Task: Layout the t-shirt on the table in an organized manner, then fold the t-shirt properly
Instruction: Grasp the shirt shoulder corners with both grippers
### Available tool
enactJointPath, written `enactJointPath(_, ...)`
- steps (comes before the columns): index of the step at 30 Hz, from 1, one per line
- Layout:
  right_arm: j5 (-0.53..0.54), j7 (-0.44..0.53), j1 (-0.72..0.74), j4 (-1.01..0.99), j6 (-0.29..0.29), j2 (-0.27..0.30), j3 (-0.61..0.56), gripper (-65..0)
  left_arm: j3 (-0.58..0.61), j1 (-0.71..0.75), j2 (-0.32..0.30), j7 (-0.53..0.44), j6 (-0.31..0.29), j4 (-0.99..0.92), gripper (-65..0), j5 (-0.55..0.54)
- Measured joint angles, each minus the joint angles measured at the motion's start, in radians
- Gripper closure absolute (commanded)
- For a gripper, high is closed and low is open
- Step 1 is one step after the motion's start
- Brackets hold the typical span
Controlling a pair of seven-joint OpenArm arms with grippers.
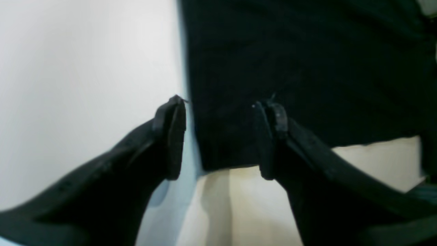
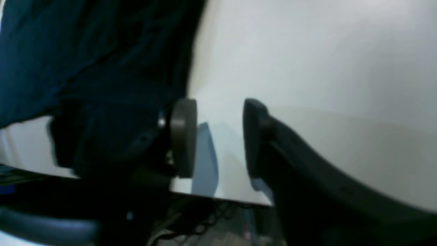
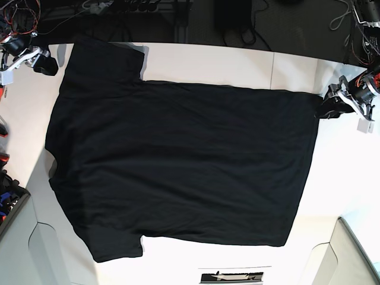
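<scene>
Though blurred in both wrist views: t-shirt (image 3: 178, 166), black, spread flat on table (image 3: 237, 65); long axis left to right in base view, sleeves and neck end left, hem right. Neck label not discernible. Left gripper (image 1: 220, 136) parted over hem corner, gripping nothing; right gripper (image 2: 218, 136) parted, empty, beside sleeve.

Tangled cables (image 3: 21, 15) are seen just behind the right gripper (image 3: 46, 64), and more dark wires (image 2: 208, 215) are seen below it, past the table's edge. Red and blue items (image 3: 5, 193) are found well to that gripper's side. Further cabling (image 3: 356, 18) is seen behind the left gripper (image 3: 325, 108). A black-and-white strip (image 3: 231, 276) lies well apart from both.
</scene>
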Motion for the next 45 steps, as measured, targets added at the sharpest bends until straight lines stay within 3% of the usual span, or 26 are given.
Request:
enactJointPath(11, 0.012, -0.087, -0.003, 0.095, 0.006, -0.046, -0.012, -24.0, -0.001, -0.003, 0.0, -0.113, 0.007, 0.0, -37.9, 0.136)
enactJointPath(15, 0.013, -0.086, -0.003, 0.095, 0.006, -0.045, -0.023, -24.0, -0.001, -0.007, -0.001, -0.132, 0.057, -0.028, -37.9, 0.174)
enactJointPath(23, 0.015, -0.073, -0.002, 0.098, 0.006, -0.043, -0.102, -24.0, -0.002, -0.011, -0.002, -0.111, 0.048, -0.065, -37.8, 0.148)
enactJointPath(31, 0.017, -0.063, 0.001, 0.102, 0.008, -0.042, -0.213, -24.0, 0.135, -0.015, -0.007, -0.13, 0.018, -0.06, -37.8, 0.117)
enactJointPath(37, 0.018, -0.048, 0.0, 0.102, 0.011, -0.042, -0.24, -23.6, 0.165, -0.015, -0.007, -0.144, 0.013, -0.06, -37.7, 0.107)
enactJointPath(39, 0.013, -0.027, 0.0, 0.102, 0.01, -0.042, -0.241, -14.5, 0.165, -0.014, -0.006, -0.147, -0.01, -0.06, -31.2, 0.109)
enactJointPath(41, -0.006, -0.022, 0.001, 0.101, 0.002, -0.043, -0.241, 0.0, 0.168, -0.014, -0.006, -0.14, -0.009, -0.061, -14.9, 0.109)
enactJointPath(43, -0.002, -0.019, 0.006, 0.1, 0.006, -0.043, -0.242, 0.0, 0.171, -0.013, -0.003, -0.129, -0.009, -0.063, -0.7, 0.09)
enactJointPath(45, -0.005, -0.023, 0.018, 0.1, 0.007, -0.043, -0.242, 0.0, 0.173, -0.009, -0.001, -0.124, -0.009, -0.063, 0.0, 0.06)
